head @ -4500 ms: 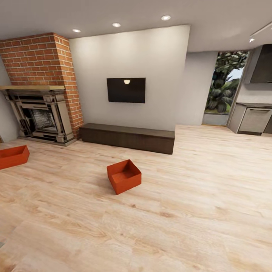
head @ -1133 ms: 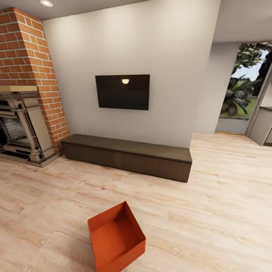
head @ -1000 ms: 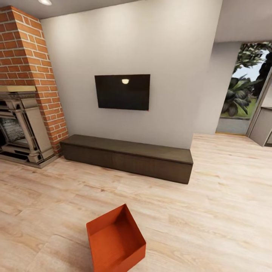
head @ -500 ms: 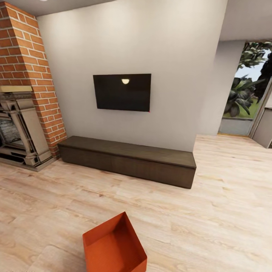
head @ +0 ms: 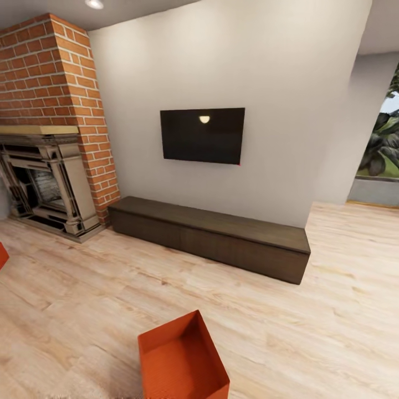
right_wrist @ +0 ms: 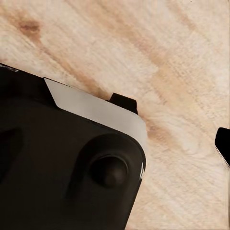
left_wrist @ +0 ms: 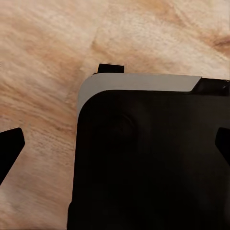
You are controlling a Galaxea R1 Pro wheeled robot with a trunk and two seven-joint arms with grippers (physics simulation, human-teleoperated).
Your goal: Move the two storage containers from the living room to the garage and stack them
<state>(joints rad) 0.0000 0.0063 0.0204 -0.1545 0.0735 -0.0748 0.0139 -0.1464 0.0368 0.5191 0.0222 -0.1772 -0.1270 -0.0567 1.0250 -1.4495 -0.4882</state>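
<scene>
An orange-red container (head: 183,360) sits on wood-plank flooring (head: 310,332) at the frame's lower centre. Another container's edge (head: 2,256) peeks at far left. Both claws are open

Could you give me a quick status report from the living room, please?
Hands: both open in wrist views. One storage container on wood floor just ahead, empty; second container's corner at left edge. Nothing between robot and near container.
</scene>
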